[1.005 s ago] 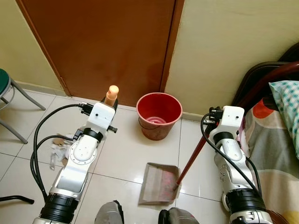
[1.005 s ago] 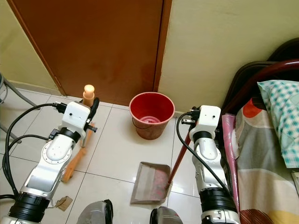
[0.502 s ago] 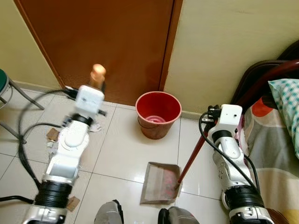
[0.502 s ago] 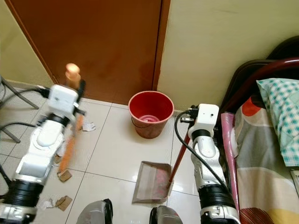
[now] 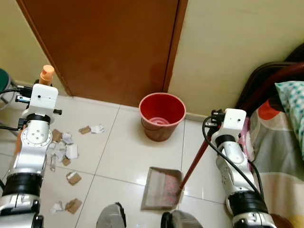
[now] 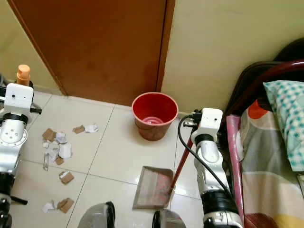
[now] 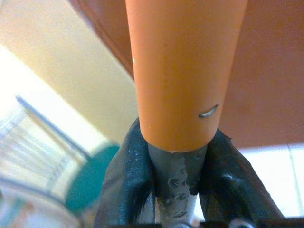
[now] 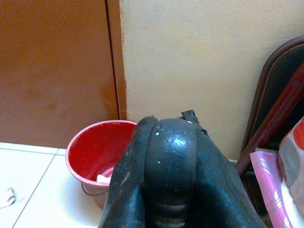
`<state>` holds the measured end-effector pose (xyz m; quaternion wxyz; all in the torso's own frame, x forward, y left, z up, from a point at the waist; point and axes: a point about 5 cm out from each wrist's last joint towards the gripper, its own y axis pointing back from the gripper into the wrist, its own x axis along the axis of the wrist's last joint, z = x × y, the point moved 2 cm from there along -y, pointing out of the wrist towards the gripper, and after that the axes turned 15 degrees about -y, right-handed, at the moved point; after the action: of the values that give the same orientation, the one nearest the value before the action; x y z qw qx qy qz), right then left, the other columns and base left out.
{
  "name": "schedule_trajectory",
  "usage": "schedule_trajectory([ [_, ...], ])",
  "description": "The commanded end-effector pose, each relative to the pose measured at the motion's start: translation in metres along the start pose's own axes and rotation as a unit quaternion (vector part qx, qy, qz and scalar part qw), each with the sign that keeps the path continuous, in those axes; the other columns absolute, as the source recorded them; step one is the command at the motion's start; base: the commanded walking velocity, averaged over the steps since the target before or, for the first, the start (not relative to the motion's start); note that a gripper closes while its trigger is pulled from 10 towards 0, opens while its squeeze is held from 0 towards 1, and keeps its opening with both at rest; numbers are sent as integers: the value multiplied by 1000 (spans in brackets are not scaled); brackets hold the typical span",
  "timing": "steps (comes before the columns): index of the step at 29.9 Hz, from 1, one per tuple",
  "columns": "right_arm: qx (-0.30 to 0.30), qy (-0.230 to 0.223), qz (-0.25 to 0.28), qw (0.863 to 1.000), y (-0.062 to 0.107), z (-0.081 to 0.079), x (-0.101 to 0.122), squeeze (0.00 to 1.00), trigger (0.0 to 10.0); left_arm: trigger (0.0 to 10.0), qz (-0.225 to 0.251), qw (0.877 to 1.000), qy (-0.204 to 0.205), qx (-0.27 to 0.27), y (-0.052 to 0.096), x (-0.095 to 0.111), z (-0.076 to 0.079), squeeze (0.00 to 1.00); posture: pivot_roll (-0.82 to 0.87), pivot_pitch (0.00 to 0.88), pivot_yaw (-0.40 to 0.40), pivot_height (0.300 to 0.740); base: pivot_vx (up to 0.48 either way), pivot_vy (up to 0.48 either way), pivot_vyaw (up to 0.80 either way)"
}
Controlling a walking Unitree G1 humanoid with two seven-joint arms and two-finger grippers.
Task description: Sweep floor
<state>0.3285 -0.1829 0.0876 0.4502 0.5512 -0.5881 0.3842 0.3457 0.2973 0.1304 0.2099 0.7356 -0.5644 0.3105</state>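
Rising between the left claw [image 7: 176, 156] fingers, the orange broom handle [image 7: 183, 71] stands clamped.

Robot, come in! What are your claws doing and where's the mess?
Left claw shut on broom handle. Right claw shut on dustpan handle. Paper scraps on floor, left of dustpan. Red bucket ahead.

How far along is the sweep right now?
No debris lies in the dustpan yet, which the right gripper holds by its red handle. The left gripper grips the orange broom handle. Paper and cardboard scraps remain scattered on the tiles; the red bucket waits by the door.
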Motion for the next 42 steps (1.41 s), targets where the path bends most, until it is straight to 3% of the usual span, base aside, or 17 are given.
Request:
schedule_trajectory([
  [1, 2, -2, 14, 1000, -1, -2, 9, 0, 10000, 10000, 17, 1000, 4, -5, -6, 8, 0, 0, -6, 164, -38, 740, 0, 0, 0],
  [10, -4, 0, 9, 1000, 3, 0, 7, 0, 10000, 10000, 20, 995, 20, -98, -14, 25, 44, 0, -38, 162, -30, 740, 0, 0, 0],
  [16, -7, 0, 9, 1000, 1, 0, 8, 0, 10000, 10000, 33, 985, 91, -140, -1, 40, 84, 0, -26, 167, -39, 740, 0, 0, 0],
  [21, 7, -14, 13, 1000, -5, -13, 10, 0, 10000, 10000, 57, 977, 140, -151, 6, 57, 102, 0, -20, 172, -46, 740, 0, 0, 0],
  [25, 25, -22, 26, 999, -19, -38, 15, 0, 10000, 10000, 107, 960, 178, -189, 12, 94, 120, 0, -6, 181, -51, 740, 0, 0, 0],
  [33, 40, 37, -2, 999, -27, -72, -7, 0, 10000, 10000, 185, 930, 222, -227, 21, 144, 128, 0, 6, 160, -51, 740, 0, 0, 0],
  [38, 37, 58, -20, 997, -27, -77, -20, 0, 10000, 10000, 211, 916, 247, -233, 26, 164, 124, 0, 15, 154, -56, 740, 0, 0, 0],
  [42, 37, 81, -26, 996, -26, -79, -28, 0, 10000, 10000, 220, 897, 297, -243, 31, 178, 120, 0, 18, 149, -59, 740, 0, 0, 0],
])
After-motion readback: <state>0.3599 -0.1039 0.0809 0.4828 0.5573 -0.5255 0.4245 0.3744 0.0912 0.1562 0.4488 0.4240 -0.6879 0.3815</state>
